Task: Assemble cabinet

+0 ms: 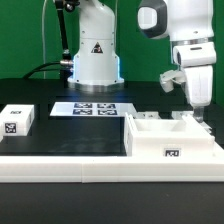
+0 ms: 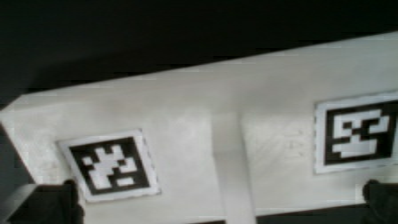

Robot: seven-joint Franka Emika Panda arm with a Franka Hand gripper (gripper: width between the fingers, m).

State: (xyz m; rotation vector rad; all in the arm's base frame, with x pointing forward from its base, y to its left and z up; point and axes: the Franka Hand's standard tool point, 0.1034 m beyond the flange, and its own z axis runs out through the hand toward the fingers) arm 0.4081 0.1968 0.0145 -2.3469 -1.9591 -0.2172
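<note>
The black tabletop [image 1: 60, 135] carried everything; the white robot arm [image 1: 190, 45] hung down on the exterior view's right. The biggest loose thing was the cabinet box [image 1: 150, 140], open on top, sitting on the tabletop on the exterior view's right, just behind the long white rail [image 1: 90, 165]. The marker board [image 1: 95, 108] lay flat near the middle, farther back. A small white cabinet piece [image 1: 18, 120] sat well apart, on the exterior view's left.

The fingers [image 1: 196, 108] were over a separate white piece behind the box. In the wrist view they [image 2: 39, 205] stood wide apart, open and holding nothing; I could not tell if they touched the piece. White plastic [image 2: 214, 110] with two tags [image 2: 111, 165] filled the space under them.

I think the step in hand was getting ready to grab the separate white piece; no piece looked joined to the box yet. The next move probably called for going lower, so the piece sat between the fingers, then closing them gently; the plastic looked smooth and could slip.
</note>
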